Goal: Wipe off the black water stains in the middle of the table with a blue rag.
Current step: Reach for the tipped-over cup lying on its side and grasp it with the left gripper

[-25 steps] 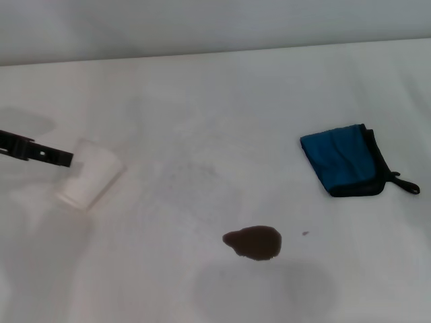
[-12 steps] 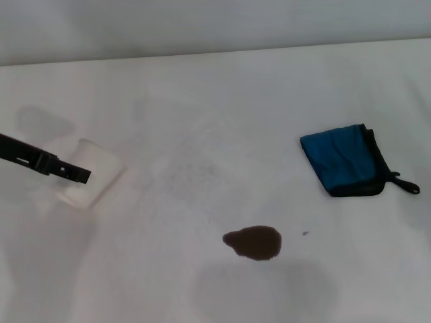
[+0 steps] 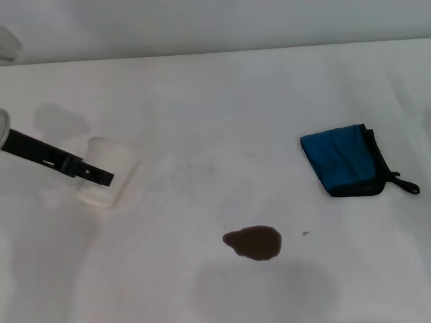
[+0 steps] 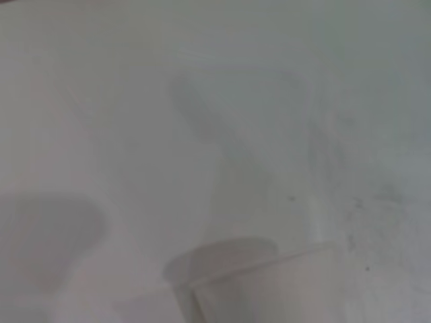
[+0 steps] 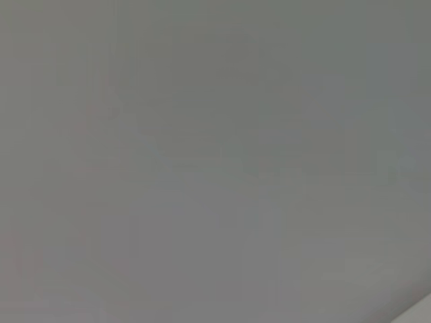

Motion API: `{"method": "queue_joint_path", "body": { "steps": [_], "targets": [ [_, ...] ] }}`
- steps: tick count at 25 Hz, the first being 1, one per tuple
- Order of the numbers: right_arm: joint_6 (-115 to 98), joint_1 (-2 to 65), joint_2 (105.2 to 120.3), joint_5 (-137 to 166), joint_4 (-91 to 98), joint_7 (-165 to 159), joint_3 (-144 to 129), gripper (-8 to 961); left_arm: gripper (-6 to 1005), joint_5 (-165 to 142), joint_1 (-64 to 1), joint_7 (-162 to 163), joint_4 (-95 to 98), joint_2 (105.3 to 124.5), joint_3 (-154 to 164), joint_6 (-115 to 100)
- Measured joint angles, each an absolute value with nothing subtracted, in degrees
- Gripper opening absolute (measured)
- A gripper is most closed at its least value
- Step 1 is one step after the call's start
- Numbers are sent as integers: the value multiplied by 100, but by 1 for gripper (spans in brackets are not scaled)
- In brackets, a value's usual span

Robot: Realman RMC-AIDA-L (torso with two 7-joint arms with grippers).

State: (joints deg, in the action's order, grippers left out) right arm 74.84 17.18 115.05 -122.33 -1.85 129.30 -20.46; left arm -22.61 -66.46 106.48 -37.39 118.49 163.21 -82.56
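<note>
The black water stains are a dark blotch on the white table, near the front middle, with a tiny speck to its right. The blue rag, folded, with black edging and a loop, lies flat at the right, apart from the blotch. My left gripper reaches in from the left as a thin black bar, its tip against a white paper cup. The cup also shows in the left wrist view. My right gripper is out of view; the right wrist view shows only plain grey.
The table's far edge meets a pale wall. Grey shadows lie on the tabletop at the left and in front of the blotch.
My left gripper has moved right and toward the front. The white cup has shifted right with it and turned slightly. The rag and the blotch have not moved.
</note>
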Motion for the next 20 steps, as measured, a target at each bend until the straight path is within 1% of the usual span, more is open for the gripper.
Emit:
{"method": "queue_joint_path", "body": {
  "steps": [9,20],
  "targets": [
    [7575,1701,11498,-12238,-137,12934,-2006,858,875,-2336,-6681,11052,-3510,11847,16321,-8014],
    [7753,1645,11486,-12253,-26,12932,-2000,857,875,-2302,-6331,11298,-2766,11852,16312,-7556]
  ]
}}
